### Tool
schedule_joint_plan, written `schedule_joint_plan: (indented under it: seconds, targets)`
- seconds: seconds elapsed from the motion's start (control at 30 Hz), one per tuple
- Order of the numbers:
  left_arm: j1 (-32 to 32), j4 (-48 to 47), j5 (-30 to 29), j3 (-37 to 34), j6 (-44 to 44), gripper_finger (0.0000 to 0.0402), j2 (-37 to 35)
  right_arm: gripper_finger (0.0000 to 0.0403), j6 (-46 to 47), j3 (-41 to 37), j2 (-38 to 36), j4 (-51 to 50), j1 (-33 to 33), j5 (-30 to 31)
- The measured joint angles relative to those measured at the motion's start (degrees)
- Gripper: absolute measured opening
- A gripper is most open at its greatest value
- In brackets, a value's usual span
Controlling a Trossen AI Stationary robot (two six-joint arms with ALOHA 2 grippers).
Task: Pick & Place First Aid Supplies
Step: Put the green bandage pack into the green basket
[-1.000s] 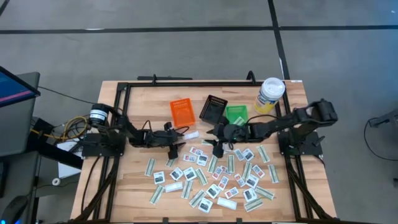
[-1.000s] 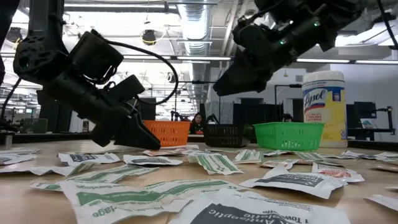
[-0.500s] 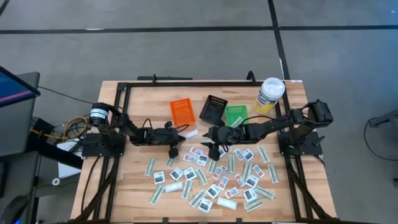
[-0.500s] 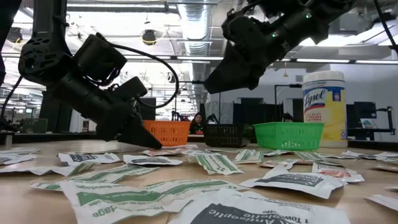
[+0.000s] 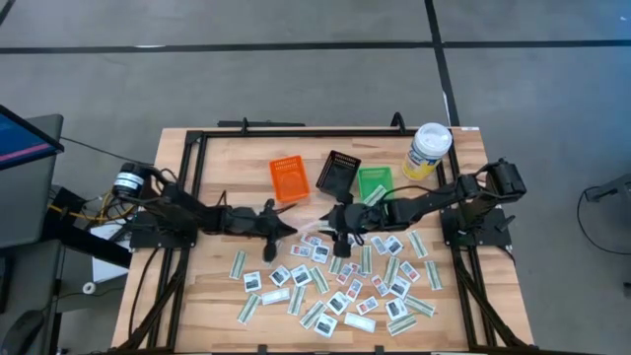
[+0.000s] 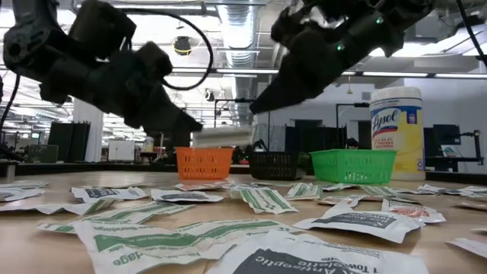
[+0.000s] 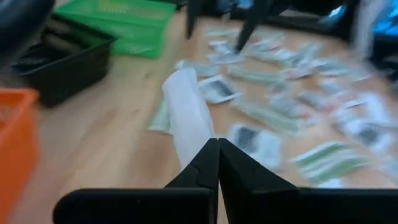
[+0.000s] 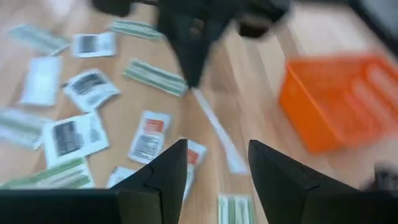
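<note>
Many small flat first aid packets [image 5: 345, 281], white squares and pale-green strips, lie scattered over the near half of the wooden table. My left gripper [image 5: 288, 229] is above the table's middle, shut on a long white packet [image 7: 186, 112] that also shows in the low view [image 6: 221, 137]. My right gripper [image 5: 340, 237] hovers open just to its right, above the packets, with nothing between its fingers [image 8: 168, 171]. My left gripper pinches one end of the long white packet [image 7: 208, 142] between its two fingertips. The fingers come from the table's left and lie along the packet. The packet sticks out past the fingertips toward the right arm, about level and lifted clear of the table.
An orange bin [image 5: 289, 177], a black bin [image 5: 340, 171] and a green bin [image 5: 375, 180] stand in a row behind the grippers. A yellow canister with a white lid [image 5: 429, 150] stands at the far right. Bare wood lies at the table's left part [image 5: 212, 266].
My left gripper has shut on the long white packet and risen, lifting it off the table. My right gripper has shifted a little toward the table's left and stayed above the packets.
</note>
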Motion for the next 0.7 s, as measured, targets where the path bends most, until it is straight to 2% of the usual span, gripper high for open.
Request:
schedule_joint_plan:
  seconds: [0.1,0.23,0.33,0.5,0.7]
  targets:
    - [-0.31,0.1,1.65,0.02,-2.28,0.0006,-1.99,0.0166,-5.15,0.09,0.54,2.86,1.68,1.48]
    - [-0.35,0.06,3.83,0.02,-4.52,0.0005,-3.48,0.0166,-5.8,0.22,1.11,7.37,2.83,2.07]
    - [-0.33,0.3,4.18,0.07,-5.71,0.0007,-3.9,0.0165,-6.81,0.01,1.95,7.14,2.72,1.9]
    - [-0.37,0.87,8.89,0.05,-5.74,0.0005,-3.93,0.0166,-7.2,0.09,1.76,7.45,2.07,2.82]
    - [-0.37,1.76,8.67,0.07,-5.28,0.0008,-3.95,0.0171,-8.66,0.09,1.77,7.35,2.08,-1.58]
